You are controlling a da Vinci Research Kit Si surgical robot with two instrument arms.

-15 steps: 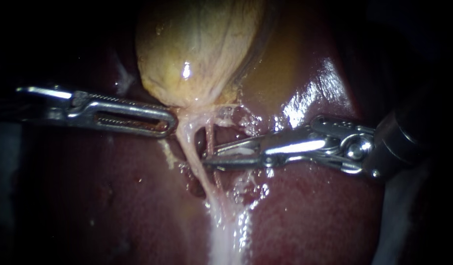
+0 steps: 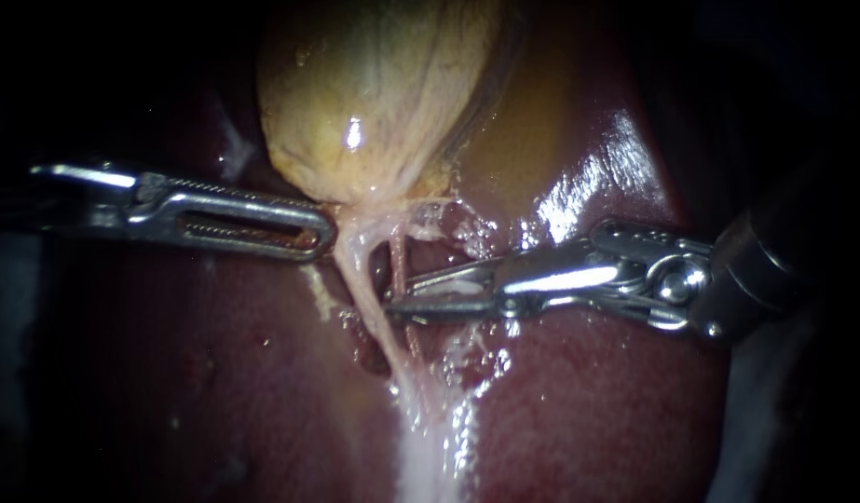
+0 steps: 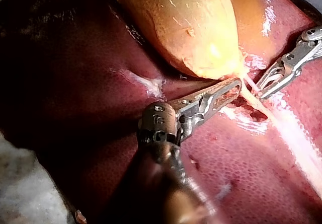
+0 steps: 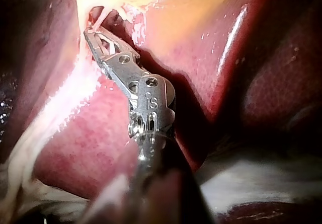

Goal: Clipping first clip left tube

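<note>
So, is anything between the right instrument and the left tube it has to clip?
Seemingly yes: the thinner right tube runs close beside the left tube, on the side of the right instrument, and crosses that instrument's tip. Nothing else visible stands between them.

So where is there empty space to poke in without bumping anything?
Bare liver lies open below the left instrument, and more below the right instrument. It is crowded under the gallbladder, where both instrument tips sit close to the tubes.
</note>
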